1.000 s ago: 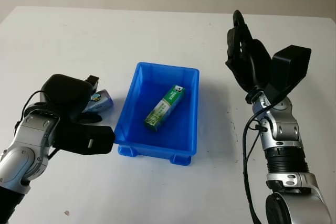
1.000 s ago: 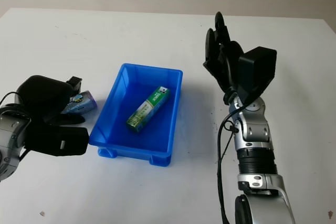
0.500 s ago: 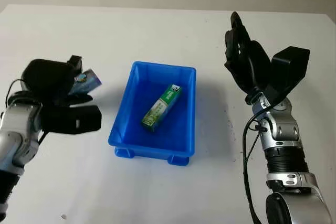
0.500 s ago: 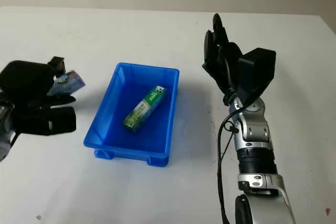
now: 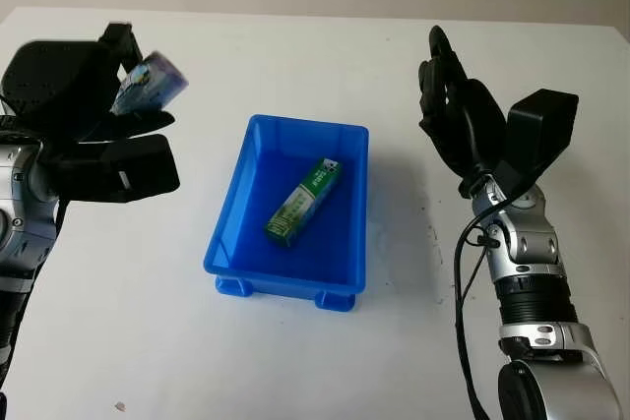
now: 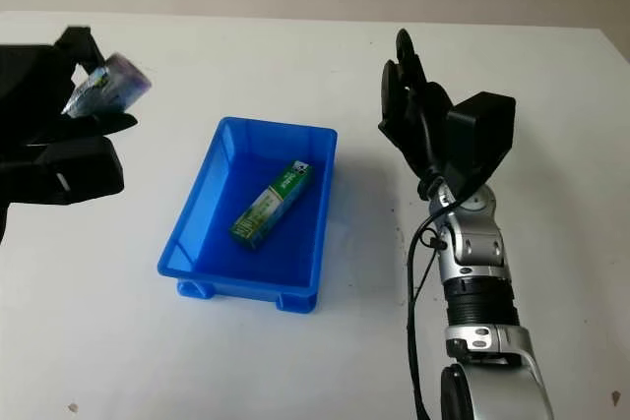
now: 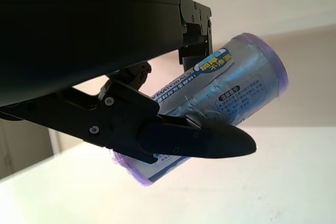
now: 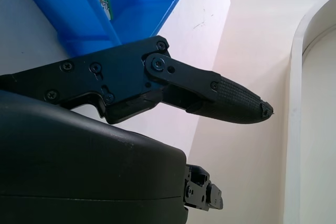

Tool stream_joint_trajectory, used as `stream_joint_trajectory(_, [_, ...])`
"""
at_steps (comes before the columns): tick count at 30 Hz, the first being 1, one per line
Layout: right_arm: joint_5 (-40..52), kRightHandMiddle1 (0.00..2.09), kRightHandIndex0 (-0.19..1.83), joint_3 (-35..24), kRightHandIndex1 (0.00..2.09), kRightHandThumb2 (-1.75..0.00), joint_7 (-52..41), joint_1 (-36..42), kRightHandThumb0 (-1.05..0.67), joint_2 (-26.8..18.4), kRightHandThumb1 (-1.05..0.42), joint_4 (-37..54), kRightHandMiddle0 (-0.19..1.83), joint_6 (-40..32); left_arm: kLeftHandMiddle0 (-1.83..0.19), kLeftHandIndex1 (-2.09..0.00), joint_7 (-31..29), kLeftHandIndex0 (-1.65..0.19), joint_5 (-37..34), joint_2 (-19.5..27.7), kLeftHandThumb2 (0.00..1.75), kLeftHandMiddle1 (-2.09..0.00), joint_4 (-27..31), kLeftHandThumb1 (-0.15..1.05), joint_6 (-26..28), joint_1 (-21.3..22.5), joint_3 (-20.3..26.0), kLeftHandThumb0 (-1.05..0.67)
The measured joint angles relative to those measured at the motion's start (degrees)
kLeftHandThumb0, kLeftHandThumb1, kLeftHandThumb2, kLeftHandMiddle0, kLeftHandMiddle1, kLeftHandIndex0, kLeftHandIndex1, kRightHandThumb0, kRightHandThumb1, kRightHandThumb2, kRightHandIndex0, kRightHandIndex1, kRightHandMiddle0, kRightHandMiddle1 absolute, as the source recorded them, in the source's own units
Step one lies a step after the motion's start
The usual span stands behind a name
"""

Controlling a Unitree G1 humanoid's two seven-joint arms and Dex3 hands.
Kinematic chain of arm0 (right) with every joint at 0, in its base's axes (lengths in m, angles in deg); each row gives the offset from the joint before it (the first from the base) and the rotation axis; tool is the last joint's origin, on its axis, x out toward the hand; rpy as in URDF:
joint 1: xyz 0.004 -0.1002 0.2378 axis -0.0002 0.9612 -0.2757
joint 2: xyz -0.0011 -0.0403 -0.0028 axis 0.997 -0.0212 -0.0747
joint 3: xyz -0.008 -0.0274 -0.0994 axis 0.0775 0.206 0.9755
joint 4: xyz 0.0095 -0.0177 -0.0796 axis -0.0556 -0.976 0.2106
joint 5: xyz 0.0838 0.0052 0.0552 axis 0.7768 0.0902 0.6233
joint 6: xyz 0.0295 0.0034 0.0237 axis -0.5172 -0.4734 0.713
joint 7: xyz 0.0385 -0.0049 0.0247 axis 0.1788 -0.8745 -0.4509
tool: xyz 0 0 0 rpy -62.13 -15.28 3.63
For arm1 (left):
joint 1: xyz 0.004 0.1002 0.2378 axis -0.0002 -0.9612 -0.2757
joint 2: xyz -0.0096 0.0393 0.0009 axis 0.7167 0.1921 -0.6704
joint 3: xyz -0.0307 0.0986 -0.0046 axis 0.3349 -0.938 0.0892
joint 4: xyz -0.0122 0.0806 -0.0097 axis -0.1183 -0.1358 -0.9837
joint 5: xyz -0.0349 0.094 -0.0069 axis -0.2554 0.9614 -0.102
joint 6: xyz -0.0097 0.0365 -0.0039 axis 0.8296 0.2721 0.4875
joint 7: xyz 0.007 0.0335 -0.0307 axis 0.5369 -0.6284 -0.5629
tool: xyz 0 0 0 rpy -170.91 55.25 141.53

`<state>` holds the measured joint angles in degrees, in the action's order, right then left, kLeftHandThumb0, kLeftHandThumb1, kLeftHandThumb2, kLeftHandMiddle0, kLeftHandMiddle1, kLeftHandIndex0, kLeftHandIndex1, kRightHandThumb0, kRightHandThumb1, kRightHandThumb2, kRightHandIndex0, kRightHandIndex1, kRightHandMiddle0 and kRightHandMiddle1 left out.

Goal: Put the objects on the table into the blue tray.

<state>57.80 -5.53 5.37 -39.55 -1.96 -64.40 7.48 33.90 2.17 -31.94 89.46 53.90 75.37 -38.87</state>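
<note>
Left of the blue tray (image 5: 356, 206), your left hand (image 5: 94, 120) was raised above the white desk (image 5: 295, 361), fingers closed around a purple packet (image 5: 148, 85). A green box (image 5: 304, 202) lay inside the tray. Your right hand (image 5: 455, 110) was open, upright beside the tray.

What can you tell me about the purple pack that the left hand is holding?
The purple pack is a small soft roll in glossy printed wrap, violet at its ends, with a blue label and small text. The left hand grips it between black fingers, lifted above the white table, tilted, left of the blue tray. Only the fingers touch it.
</note>
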Motion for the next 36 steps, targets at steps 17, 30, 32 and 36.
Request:
stream_joint_trajectory(17, [0.3,0.0,-0.19,0.0,0.0,-0.78,-0.9,-0.8,-0.73,-0.3,-1.05,0.0,-0.19,-0.4,-1.11,-2.09,-5.4,-0.52,9.9,-14.2,0.28,-2.09,7.9,1.05,-6.1,4.7,-12.3,-0.41])
stream_joint_trajectory(30, [0.2,0.0,-0.19,0.0,0.0,-0.75,0.2,-0.8,-0.75,-0.3,-1.05,0.4,-0.19,-0.4,-0.96,-2.07,-16.9,-0.25,13.4,-14.4,0.46,-2.09,5.3,1.05,-10.0,5.6,-15.6,-0.5])
stream_joint_trajectory(32, [0.2,0.0,-0.19,0.0,0.0,-0.75,0.1,-0.8,-0.75,-0.3,-1.05,0.5,-0.19,-0.4,-0.91,-2.09,-17.8,-0.15,9.9,-15.4,0.44,-2.09,5.2,1.05,-9.7,5.6,-14.8,-0.52])
stream_joint_trajectory(36, [0.2,0.0,-0.19,0.0,0.0,-0.75,0.1,-0.7,-0.74,-0.3,-1.05,0.6,-0.19,-0.6,-0.2,-1.0,-18.0,-0.04,6.0,-15.6,0.42,-1.64,5.0,1.05,-9.7,5.6,-13.5,-0.63])
